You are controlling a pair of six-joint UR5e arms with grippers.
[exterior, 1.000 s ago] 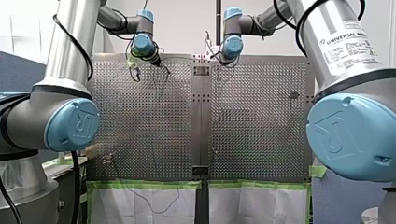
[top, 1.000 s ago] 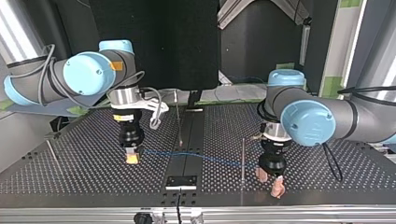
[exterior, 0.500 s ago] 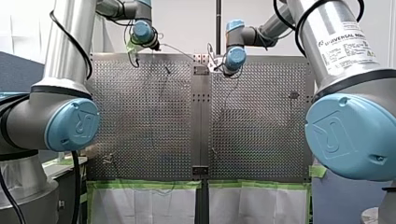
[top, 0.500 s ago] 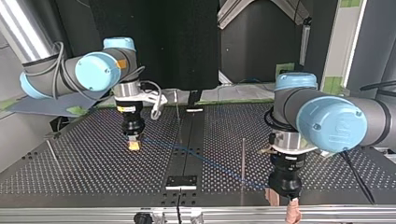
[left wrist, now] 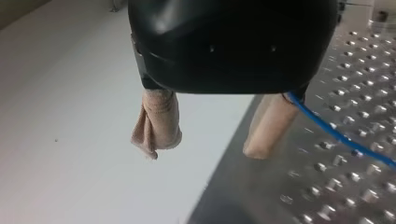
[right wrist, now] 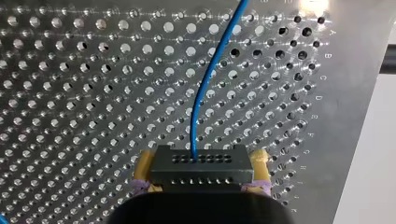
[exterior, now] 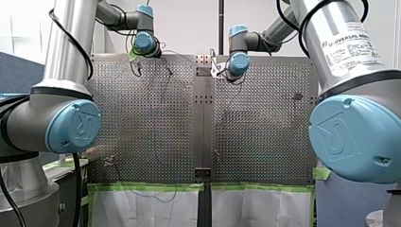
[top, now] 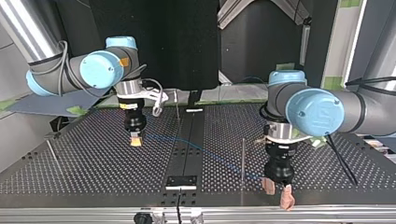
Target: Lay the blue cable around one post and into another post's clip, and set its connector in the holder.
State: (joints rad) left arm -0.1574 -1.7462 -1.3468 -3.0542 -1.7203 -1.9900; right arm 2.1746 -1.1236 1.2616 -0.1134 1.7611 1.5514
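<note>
In the top view the blue cable (top: 210, 154) runs across the perforated table. It goes from my right gripper (top: 136, 141) at the view's left, past a thin upright post (top: 243, 156), to my left gripper (top: 278, 196) near the front edge. My right gripper (right wrist: 200, 168) has yellow pads and is shut on the black connector (right wrist: 198, 164); the cable (right wrist: 205, 88) leaves the connector ahead of it. My left gripper (left wrist: 206, 147) is open, its beige fingers (left wrist: 156, 123) apart with nothing between them. The cable (left wrist: 338, 136) passes just outside one finger.
A second thin post (top: 178, 114) stands at the back near the centre strip, and a third (top: 52, 151) at the top view's far left. A small black plate (top: 181, 182) sits on the centre strip near the front edge. The table's edge (left wrist: 224, 163) lies under my left gripper.
My right gripper moved down. My left gripper moved up a little. The cable now slants more steeply.
</note>
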